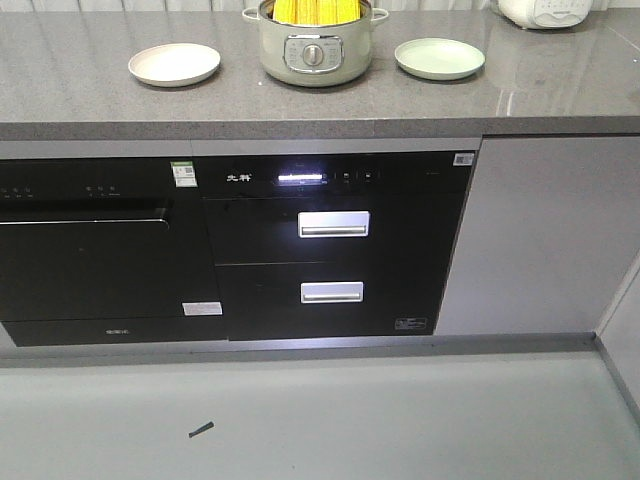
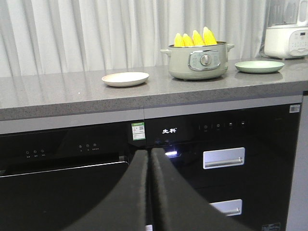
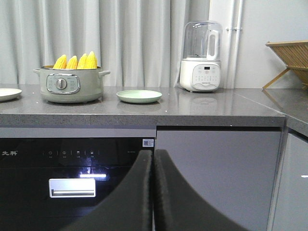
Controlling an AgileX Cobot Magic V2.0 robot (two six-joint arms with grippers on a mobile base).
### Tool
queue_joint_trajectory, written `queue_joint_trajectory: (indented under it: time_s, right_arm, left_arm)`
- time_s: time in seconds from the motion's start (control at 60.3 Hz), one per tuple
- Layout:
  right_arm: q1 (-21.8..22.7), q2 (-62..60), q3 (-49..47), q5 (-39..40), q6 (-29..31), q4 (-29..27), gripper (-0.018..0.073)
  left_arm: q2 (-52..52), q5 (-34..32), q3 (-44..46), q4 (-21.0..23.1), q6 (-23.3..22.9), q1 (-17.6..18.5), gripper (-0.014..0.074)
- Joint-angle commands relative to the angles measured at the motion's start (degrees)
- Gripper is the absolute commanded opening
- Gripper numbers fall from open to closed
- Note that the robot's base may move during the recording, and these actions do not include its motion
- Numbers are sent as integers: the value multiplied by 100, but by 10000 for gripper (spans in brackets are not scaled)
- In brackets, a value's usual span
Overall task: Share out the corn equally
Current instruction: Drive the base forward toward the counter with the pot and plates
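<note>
Left pincer (image 2: 149, 192) and right pincer (image 3: 153, 192) both pressed together, well below the pot (image 2: 197, 65); its corn (image 2: 195, 38) stands tightly packed, so I risk dragging neighbouring cobs out.

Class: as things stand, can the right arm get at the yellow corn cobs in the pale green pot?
Probably yes. The yellow corn cobs stick up above the lidless pale green pot, nothing in front. The right gripper, shut and seen below the grey countertop, must first rise and open.

Polished speckled grey stone countertop (image 1: 90, 100), glossy black glass appliance fronts (image 1: 340, 250), brushed metal handles (image 1: 333, 224).
</note>
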State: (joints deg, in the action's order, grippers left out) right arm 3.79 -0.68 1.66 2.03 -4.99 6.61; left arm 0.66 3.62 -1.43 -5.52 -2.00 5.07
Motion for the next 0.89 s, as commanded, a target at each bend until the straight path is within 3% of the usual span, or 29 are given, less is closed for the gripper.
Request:
queue_joint_trajectory:
  time_s: [0.0, 0.878]
  right_arm:
    - [11, -40, 59, 449, 23, 57, -10]
    - [11, -40, 59, 449, 23, 57, -10]
  left_arm:
    - [79, -423, -59, 50, -27, 2, -6]
    - [79, -423, -59, 50, -27, 2, -6]
